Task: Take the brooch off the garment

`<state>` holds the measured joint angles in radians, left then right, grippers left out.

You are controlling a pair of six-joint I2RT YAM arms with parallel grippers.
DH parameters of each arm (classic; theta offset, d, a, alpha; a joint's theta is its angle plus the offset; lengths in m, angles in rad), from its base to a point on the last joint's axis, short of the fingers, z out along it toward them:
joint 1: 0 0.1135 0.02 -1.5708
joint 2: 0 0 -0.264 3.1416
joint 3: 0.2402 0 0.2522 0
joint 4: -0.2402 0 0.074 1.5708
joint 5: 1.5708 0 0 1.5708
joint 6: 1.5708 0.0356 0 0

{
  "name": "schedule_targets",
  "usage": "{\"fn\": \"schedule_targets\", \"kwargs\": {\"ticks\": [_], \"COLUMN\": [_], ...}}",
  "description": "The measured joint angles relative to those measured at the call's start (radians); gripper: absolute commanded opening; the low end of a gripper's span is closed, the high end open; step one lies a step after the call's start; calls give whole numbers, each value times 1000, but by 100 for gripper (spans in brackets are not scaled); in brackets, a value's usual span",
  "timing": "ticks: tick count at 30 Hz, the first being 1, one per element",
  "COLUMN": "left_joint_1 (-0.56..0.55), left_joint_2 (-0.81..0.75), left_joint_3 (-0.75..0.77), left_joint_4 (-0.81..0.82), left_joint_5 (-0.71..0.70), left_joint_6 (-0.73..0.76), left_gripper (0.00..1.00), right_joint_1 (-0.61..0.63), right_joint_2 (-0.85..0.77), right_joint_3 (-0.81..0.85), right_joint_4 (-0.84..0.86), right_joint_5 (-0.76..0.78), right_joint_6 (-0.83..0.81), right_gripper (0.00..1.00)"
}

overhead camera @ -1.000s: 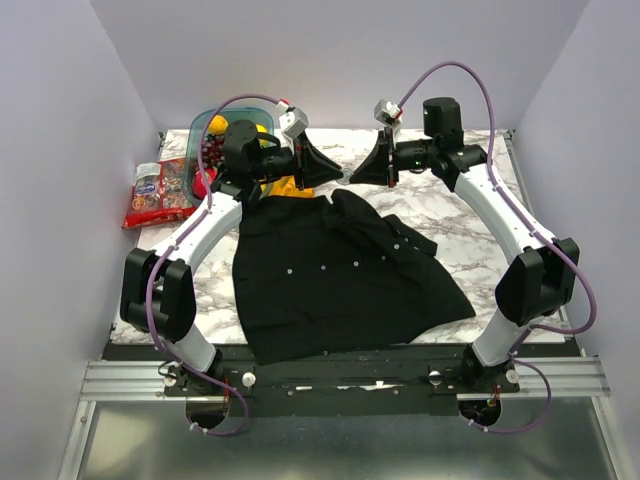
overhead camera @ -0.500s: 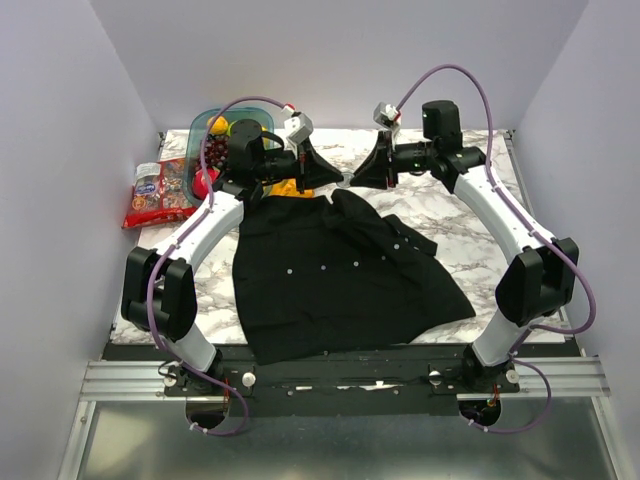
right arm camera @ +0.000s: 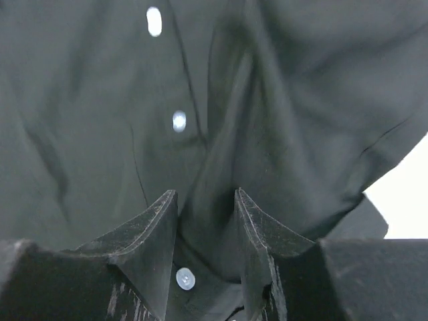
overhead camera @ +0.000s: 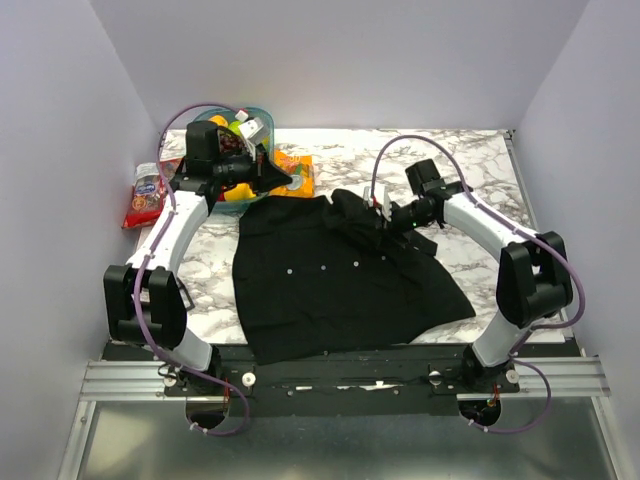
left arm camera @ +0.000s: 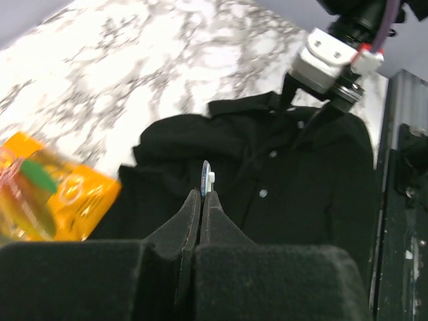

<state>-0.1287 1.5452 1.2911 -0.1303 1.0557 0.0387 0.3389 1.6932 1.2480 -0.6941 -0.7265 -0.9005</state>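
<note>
The garment (overhead camera: 340, 285) is a black button-up shirt spread on the marble table, with small white buttons (right arm camera: 179, 121) down its front. The brooch (left arm camera: 206, 175) shows edge-on as a thin pale disc, pinched at the tips of my left gripper (left arm camera: 202, 194), which is shut on it. That gripper (overhead camera: 289, 182) hangs above the orange packet, left of the shirt's collar and off the cloth. My right gripper (overhead camera: 384, 216) is low over the collar area. Its jaws (right arm camera: 204, 194) stand open with a fold of black cloth (right arm camera: 301, 100) between them.
A teal bowl (overhead camera: 262, 113) of fruit stands at the back left. A red snack bag (overhead camera: 152, 197) lies at the left edge, and an orange packet (overhead camera: 297, 168) (left arm camera: 47, 194) lies just beyond the shirt's collar. Bare marble (overhead camera: 470, 165) shows at the back right.
The two grippers met tip to tip high over the back of the table. Since then the left swung back left with the brooch, and the right opened and dropped onto the shirt.
</note>
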Motion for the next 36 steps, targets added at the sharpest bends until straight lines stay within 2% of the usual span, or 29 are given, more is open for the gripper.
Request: {"fn": "schedule_targets", "kwargs": {"ticks": [5, 9, 18, 25, 28, 29, 33, 36], "left_joint_1": [31, 37, 130, 214, 242, 247, 260, 290], "left_joint_2": [-72, -146, -189, -229, -244, -244, -245, -259], "left_joint_3": [-14, -37, -38, -39, -39, -39, -74, -178], "left_joint_4": [-223, -390, -720, -885, -928, -937, -952, -946], "left_joint_5": [-98, -211, -422, -595, -697, -728, -929, -1048], "left_joint_6": [219, 388, 673, 848, 889, 895, 910, 947], "left_gripper": [0, 0, 0, 0, 0, 0, 0, 0], "right_joint_1": [17, 8, -101, -227, -261, -265, -262, -247], "right_joint_2": [54, 183, 351, 367, 366, 366, 344, 280], "right_joint_3": [-40, 11, 252, 273, 274, 275, 283, 283], "right_joint_4": [6, 18, -33, -42, -53, -61, -101, -130], "right_joint_5": [184, 349, 578, 688, 692, 687, 612, 548], "right_joint_6": [-62, -28, 92, 123, 137, 145, 177, 198], "right_gripper": [40, 38, 33, 32, 40, 47, 63, 78]}}
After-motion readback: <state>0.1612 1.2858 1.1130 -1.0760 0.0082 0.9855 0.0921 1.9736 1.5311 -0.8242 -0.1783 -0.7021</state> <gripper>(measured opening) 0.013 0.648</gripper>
